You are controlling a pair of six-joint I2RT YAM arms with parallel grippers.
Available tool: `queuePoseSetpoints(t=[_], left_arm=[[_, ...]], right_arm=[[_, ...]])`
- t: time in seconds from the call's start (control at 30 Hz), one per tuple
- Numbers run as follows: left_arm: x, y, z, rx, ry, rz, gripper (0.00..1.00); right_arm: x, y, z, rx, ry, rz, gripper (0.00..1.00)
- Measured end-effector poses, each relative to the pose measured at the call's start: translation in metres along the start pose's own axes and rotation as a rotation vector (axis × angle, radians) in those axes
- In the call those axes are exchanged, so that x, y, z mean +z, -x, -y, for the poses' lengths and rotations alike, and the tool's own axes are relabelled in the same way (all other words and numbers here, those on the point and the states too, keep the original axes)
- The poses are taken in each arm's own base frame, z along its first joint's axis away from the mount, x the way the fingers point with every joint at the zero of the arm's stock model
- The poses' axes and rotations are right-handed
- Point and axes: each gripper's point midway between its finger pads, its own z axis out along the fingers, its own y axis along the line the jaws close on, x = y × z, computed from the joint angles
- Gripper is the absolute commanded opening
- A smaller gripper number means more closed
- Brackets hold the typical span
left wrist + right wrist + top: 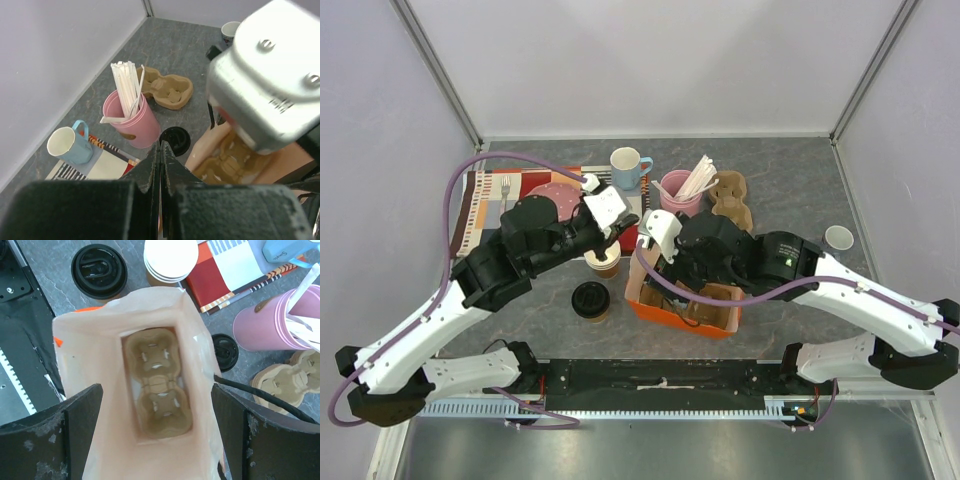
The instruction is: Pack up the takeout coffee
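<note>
Coffee [590,300] stands lower centre, just left of the bag [670,308]. Left gripper [160,147] is pinched together, empty; right gripper [157,410] gapes over the bag. Left should open wide, then grasp below the lid.

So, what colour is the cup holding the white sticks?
Pink. The cup shows best in the left wrist view.

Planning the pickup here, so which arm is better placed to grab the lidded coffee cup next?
Probably the left. The coffee cup stands on the left arm's side of the bag, and the left gripper is shut and empty. The right gripper hangs open over the bag's mouth.
</note>
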Motion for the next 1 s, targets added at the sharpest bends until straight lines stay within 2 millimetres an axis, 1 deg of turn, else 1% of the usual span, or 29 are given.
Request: queuePoseSetpoints(t=[0.1, 0.17, 0.23, 0.3, 0.4, 0.47, 0.7, 0.87, 1.0], left_arm=[[0.0, -0.007, -0.003, -0.011, 0.01, -0.025, 0.02], [0.001, -0.012, -0.008, -0.021, 0.025, -0.046, 0.02], [0.003, -0.018, -0.014, -0.035, 0.043, -0.066, 0.02], [0.005, -0.024, -0.022, -0.051, 0.066, -0.085, 0.02], [0.005, -0.028, -0.03, -0.068, 0.093, -0.097, 0.02], [0.004, -0.028, -0.033, -0.075, 0.102, -0.098, 0.02], [0.002, -0.029, -0.038, -0.087, 0.117, -0.098, 0.02], [0.002, -0.031, -0.036, -0.09, 0.112, -0.099, 0.02], [0.003, -0.036, -0.035, -0.092, 0.106, -0.11, 0.02]], right_arm=[[-0.003, 0.007, 0.001, 0.004, 0.001, 0.022, 0.98], [-0.007, 0.016, 0.001, 0.008, 0.004, 0.05, 0.98], [-0.012, 0.032, 0.002, 0.012, 0.008, 0.098, 0.98], [-0.016, 0.053, 0.001, 0.019, 0.023, 0.154, 0.98], [-0.019, 0.076, -0.003, 0.025, 0.05, 0.222, 0.98], [-0.018, 0.077, -0.006, 0.025, 0.065, 0.226, 0.98], [-0.015, 0.065, -0.006, 0.026, 0.073, 0.203, 0.98], [-0.011, 0.054, -0.012, 0.033, 0.102, 0.176, 0.98], [-0.01, 0.053, -0.016, 0.035, 0.122, 0.17, 0.98]])
